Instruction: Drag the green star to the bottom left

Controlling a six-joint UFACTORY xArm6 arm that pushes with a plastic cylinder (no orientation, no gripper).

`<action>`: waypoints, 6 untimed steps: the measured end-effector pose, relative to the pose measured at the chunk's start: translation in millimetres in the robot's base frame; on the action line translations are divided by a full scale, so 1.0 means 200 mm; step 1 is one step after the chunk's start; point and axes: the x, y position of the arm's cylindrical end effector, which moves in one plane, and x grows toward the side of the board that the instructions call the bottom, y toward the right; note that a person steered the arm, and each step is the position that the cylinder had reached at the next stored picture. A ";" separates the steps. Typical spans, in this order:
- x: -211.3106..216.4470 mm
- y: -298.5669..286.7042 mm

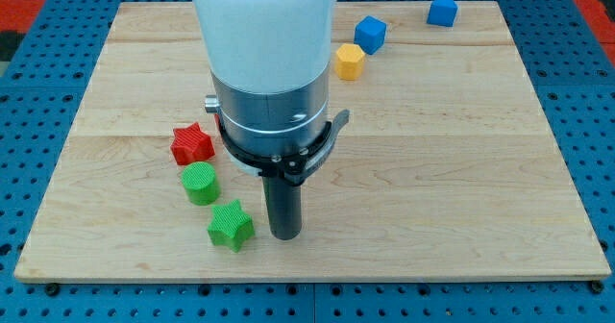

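Nearest the board's left edge sits the red star (192, 144), a chunky moulded piece with blunt points, matte like hard plastic. Just below it, close but seemingly apart, is the green cylinder (201, 184), round-topped and smooth-sided. Below that again, near the board's bottom edge and left of centre, lies the green star (231, 225) — the block to be moved.

My tip (284, 236) stands just beside the green star on its right, with a thin gap or bare contact; the angle does not settle which. That placing makes sense: a push from the right drives the star toward the bottom-left corner, which it has not yet reached. The rod has no jaws to open or close, so it holds nothing and can only shove.

The rod is dark and straight, hanging from a grey metal collar under the white arm housing.

Toward the top edge, right of centre, come the yellow block (350, 62) — faceted, perhaps hexagonal — then a blue cube (370, 34), and a second blue block (442, 11) near the top-right corner. The wooden board (461, 188) is pale, planked and finely grained.
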 end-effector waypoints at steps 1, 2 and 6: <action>-0.01 -0.09; -0.01 -0.30; 0.08 -0.49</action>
